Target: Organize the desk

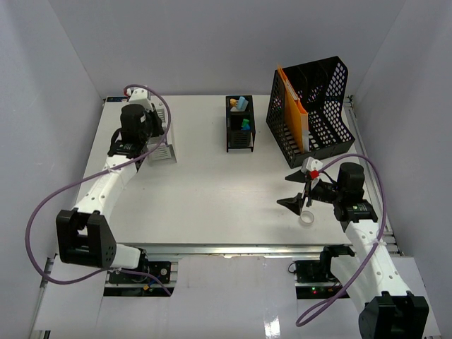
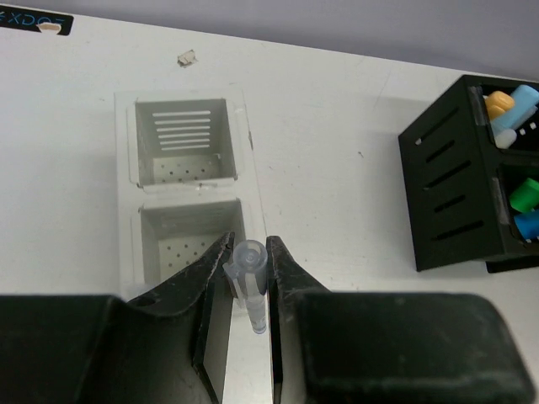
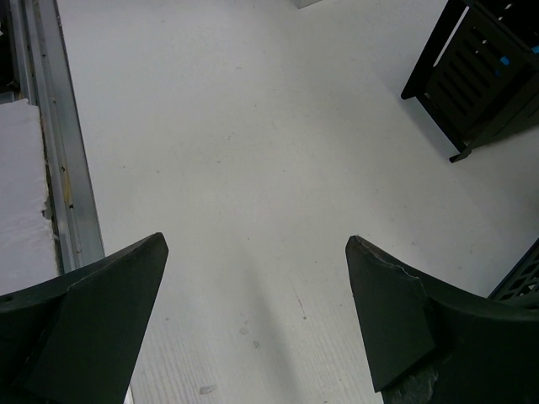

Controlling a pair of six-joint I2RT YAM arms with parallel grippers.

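Desk (image 1: 212, 187) fills the middle of the top view, white and flat, and its metal rail (image 3: 59, 143) runs down the left edge of the right wrist view. At the upper left of the top view we see the left hand (image 2: 248, 242) clenched on a small clear tube (image 2: 251, 286), with the tube's rimmed end at the fingertips. The hand sits at the right rim of the lower compartment of a white two-compartment bin (image 2: 187, 143). A black organiser (image 1: 240, 126) holding coloured pieces (image 2: 509, 103) stands at the upper centre. To its right is a black mesh file rack (image 1: 321, 106) with an orange folder (image 1: 296, 109). At the lower right, the right hand (image 3: 255, 242) is spread wide and grasps nothing, with only bare desk between its fingers. A small white ring (image 1: 306, 217) lies just below it.
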